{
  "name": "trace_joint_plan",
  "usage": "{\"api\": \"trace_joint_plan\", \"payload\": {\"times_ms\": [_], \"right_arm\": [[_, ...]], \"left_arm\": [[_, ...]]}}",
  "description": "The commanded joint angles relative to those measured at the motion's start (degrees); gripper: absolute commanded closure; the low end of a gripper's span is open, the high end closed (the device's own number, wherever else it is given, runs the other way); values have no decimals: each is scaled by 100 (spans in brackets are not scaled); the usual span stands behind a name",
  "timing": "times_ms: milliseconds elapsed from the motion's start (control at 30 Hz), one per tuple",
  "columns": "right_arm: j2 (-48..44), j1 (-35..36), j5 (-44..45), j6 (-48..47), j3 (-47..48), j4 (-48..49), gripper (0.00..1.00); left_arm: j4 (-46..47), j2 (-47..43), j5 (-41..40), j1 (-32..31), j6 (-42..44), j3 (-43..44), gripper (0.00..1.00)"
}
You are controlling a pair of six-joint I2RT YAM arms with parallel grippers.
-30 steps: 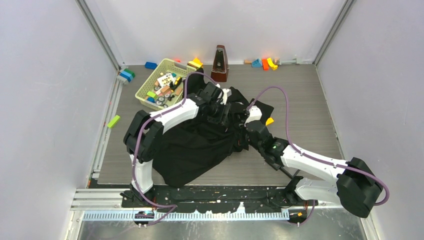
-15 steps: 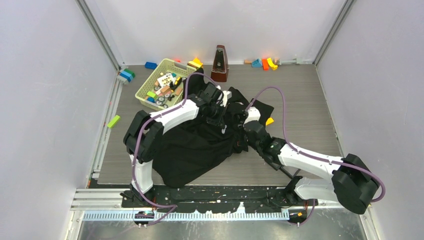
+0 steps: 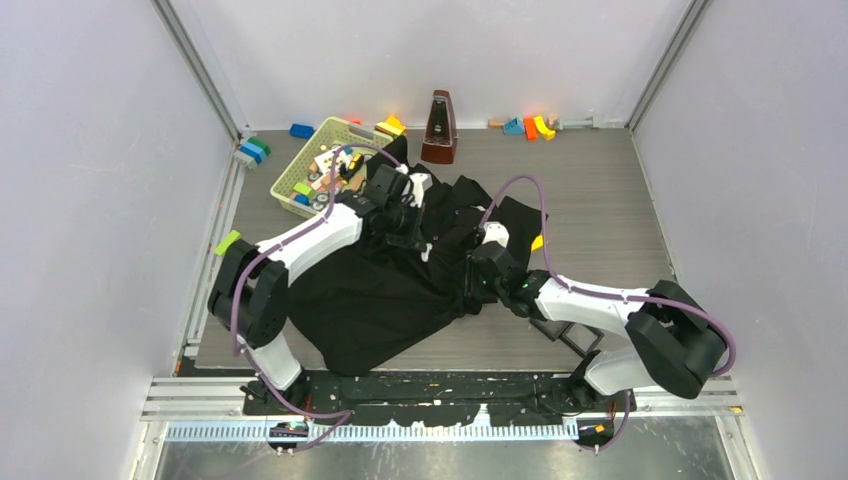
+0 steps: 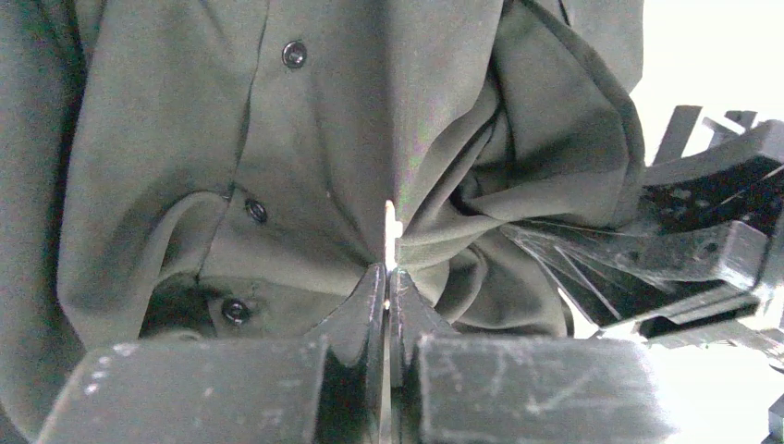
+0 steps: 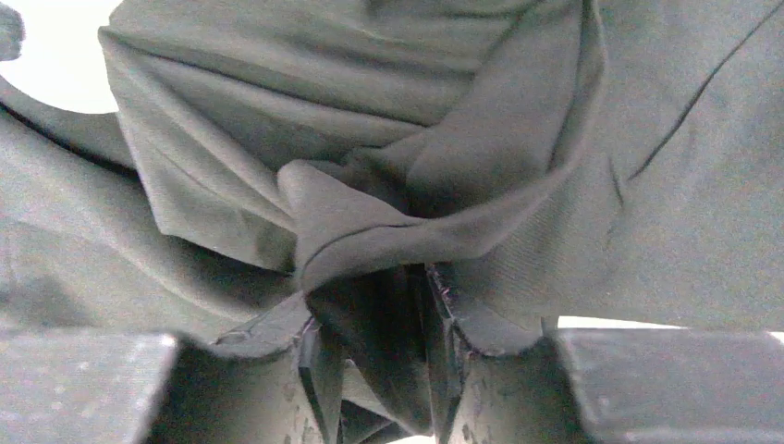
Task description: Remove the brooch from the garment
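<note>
The black buttoned garment (image 3: 380,300) lies crumpled mid-table and fills the left wrist view (image 4: 305,139) and right wrist view (image 5: 370,111). My left gripper (image 3: 415,238) is over its upper middle. In the left wrist view the left gripper (image 4: 388,270) is shut on a thin pale sliver (image 4: 389,231), which looks like the brooch seen edge-on; the cloth's folds run into it. My right gripper (image 3: 472,277) is at the garment's right edge. In its own view the right gripper (image 5: 370,277) is partly open around a fold of the cloth. The brooch's face is hidden.
A yellow-green basket (image 3: 290,172) of small toys stands at the back left, close to the left arm. A brown metronome (image 3: 438,128) stands behind the garment. Coloured blocks (image 3: 530,127) lie along the back wall, a yellow block (image 3: 538,242) beside the garment, and a green block (image 3: 227,243) at the left edge.
The left gripper has moved left across the garment. The left arm swung towards the basket and the cloth bunched leftwards with it. The left gripper has shut and the right one has begun to open.
</note>
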Motion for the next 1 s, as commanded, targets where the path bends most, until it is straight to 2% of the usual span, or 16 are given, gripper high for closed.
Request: {"api": "trace_joint_plan", "payload": {"times_ms": [0, 167, 233, 367, 467, 633, 967], "right_arm": [[39, 3, 141, 216, 197, -42, 58], [-91, -30, 182, 308, 378, -381, 45], [-169, -64, 27, 350, 479, -491, 30], [-396, -129, -210, 565, 735, -555, 20], [-615, -170, -144, 985, 788, -522, 19], [-996, -175, 13, 1805, 279, 843, 19], [-105, -173, -450, 2313, 777, 1247, 16]], "left_arm": [[229, -484, 294, 197, -104, -179, 100], [428, -770, 817, 489, -363, -468, 100], [490, -871, 972, 574, -471, -581, 100], [424, -1019, 1026, 664, -596, -683, 100], [646, -1101, 1381, 831, -875, -910, 100], [1530, -1294, 2146, 1189, -1607, -1483, 100], [2347, -1707, 2389, 1251, -2299, -2010, 100]]}}
